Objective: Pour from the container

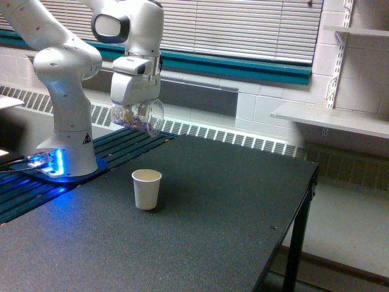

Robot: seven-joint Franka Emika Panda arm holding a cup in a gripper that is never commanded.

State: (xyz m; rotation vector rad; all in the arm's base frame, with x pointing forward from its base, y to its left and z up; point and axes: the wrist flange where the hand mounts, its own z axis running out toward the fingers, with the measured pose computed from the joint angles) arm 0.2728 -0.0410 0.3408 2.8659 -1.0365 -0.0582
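Clear plastic is what we notice first in the exterior view: a tapered cup (138, 115) with a wide rim, tipped nearly onto its side so its mouth faces about four o'clock. Small brownish-pink pieces sit inside it, toward the base. We see the gripper (135, 108) closed on this cup from the side, its fingers pressed to the cup's walls, hanging from a smooth, glossy white arm (64, 67) with rounded joints. The cup is held in the air, well above the table and up at about eleven o'clock from a small paper cup (146, 189).

That paper cup is opaque, off-white and matte, standing upright with its mouth open. It rests on a black table (200, 219) whose top looks finely speckled and rough. At nine o'clock the arm's base (65, 164) glows blue over dark slats. Behind, we see white painted block walls, a teal band (243, 66) under pale window blinds (243, 27), a long ribbed heater grille (231, 137), and at three o'clock a white wall shelf (328, 118).
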